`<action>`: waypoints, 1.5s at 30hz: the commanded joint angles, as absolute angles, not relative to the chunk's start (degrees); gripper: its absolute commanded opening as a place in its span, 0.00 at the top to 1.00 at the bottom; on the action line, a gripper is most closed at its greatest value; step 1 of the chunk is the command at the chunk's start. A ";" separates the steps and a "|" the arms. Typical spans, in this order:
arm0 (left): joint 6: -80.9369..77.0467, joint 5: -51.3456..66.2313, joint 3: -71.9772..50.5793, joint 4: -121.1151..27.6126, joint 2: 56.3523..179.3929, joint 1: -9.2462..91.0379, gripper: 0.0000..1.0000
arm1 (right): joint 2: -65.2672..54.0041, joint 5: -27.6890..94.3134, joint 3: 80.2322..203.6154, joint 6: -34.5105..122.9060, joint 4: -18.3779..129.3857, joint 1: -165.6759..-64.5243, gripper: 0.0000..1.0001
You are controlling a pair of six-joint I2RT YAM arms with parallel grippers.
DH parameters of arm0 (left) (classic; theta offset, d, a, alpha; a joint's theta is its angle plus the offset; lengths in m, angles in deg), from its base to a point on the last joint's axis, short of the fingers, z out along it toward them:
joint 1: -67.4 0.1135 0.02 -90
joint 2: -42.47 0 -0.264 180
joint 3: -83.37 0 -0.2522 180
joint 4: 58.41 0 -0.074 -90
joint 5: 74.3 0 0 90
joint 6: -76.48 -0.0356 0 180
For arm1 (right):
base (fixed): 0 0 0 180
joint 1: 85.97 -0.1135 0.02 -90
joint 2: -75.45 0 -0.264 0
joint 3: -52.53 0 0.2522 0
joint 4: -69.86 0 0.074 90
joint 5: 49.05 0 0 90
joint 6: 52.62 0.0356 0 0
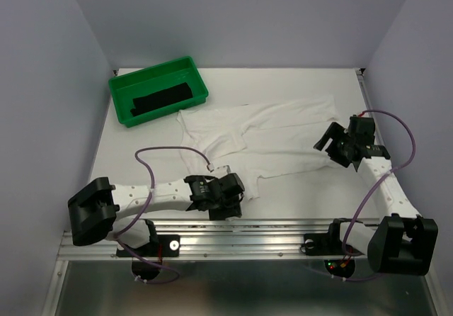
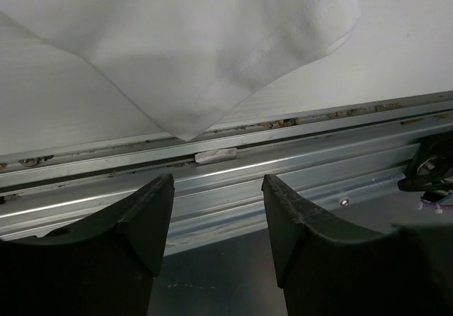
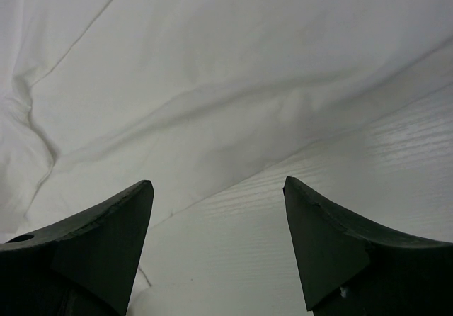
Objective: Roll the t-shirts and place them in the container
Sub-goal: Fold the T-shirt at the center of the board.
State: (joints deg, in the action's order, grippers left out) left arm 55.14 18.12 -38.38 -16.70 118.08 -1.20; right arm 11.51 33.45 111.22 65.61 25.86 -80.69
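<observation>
A white soft fabric t-shirt (image 1: 276,135) lies spread and creased on the middle of the white desk (image 1: 297,188), its long axis running roughly left to right, with one corner reaching toward the near edge. A plain black fabric t-shirt (image 1: 161,100) sits as a compact bundle inside the green plastic tray (image 1: 120,89) at the far left, well apart from both arms. The left arm (image 1: 170,192) lies low along the near edge, its jaws moderately apart and empty. In the left wrist view that near corner of the white shirt (image 2: 205,68) lies just beyond the jaws, past the aluminium rail (image 2: 283,174). The right arm (image 1: 382,178) reaches in from the right, its wrist tipped down at the shirt's right edge, jaws wide and holding nothing, fabric (image 3: 212,82) just ahead. Both arms are near the shirt, one at each end of its length, which likely suits gripping an edge to start the roll.
</observation>
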 commanded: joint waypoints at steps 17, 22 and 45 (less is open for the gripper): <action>62.06 26.25 -39.19 -17.49 124.29 -1.42 0.44 | 12.87 32.87 110.32 64.72 25.95 -80.35 0.20; 62.68 27.30 -38.48 -15.03 126.31 -1.42 0.40 | 12.78 33.04 110.15 64.63 25.95 -80.35 0.19; 60.30 33.36 -34.00 -13.36 116.48 -1.42 1.00 | 18.05 43.84 100.31 77.19 26.30 -80.35 0.16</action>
State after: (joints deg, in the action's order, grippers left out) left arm 60.08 28.17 -35.67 -16.64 122.95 -1.51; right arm 15.57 37.66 102.95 71.62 25.60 -80.69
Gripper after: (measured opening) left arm 0.017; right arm 0.842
